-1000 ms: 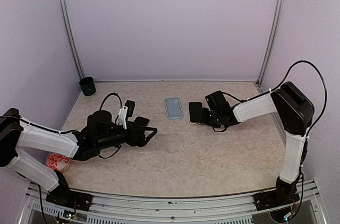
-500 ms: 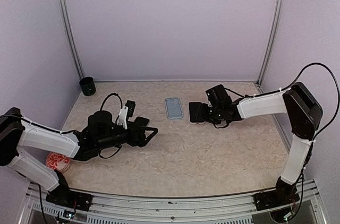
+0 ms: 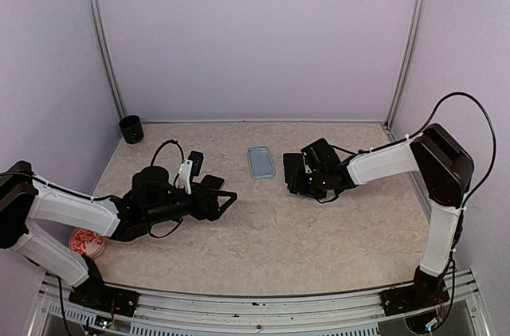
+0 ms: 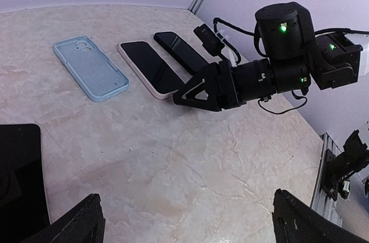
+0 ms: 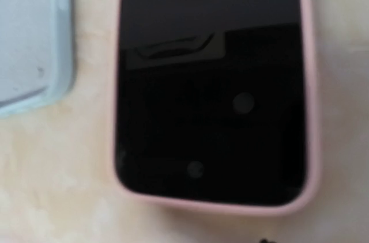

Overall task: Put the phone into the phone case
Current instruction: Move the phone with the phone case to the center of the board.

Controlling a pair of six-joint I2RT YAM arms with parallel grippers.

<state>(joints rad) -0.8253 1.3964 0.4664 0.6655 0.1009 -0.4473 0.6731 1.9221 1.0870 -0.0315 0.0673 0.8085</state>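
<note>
The table (image 3: 319,248) is carrying everything, and I am working from its near edge with both arms stretched forward.

I am hanging my left pincer (image 3: 227,201) high over the left half of the table. Its fingers are spread as wide as they go and are gripping nothing. I am judging that it is waiting well apart from the work, free to steady the case and not blocking the other arm.

I am reaching my right pincer (image 4: 185,94) in low from the right, its tips lying at the end of the phone nearest that arm. I cannot tell whether those tips are pinching the phone's edges or only standing beside them. The side view is hiding the gap, and my right wrist camera is showing no fingers at all.

The phone case (image 3: 260,162), pale blue, is lying flat with its hollow side facing up, so it is sitting ready to receive the phone.

The phone (image 3: 292,169), pink-rimmed with its dark screen up, is lying flat on the table just beside the case, on its right. Their long sides are running alongside each other, and the phone is not yet inside. I am judging that this side-by-side lie is keeping the coming move short: a shift leftward, then a press down.
</note>
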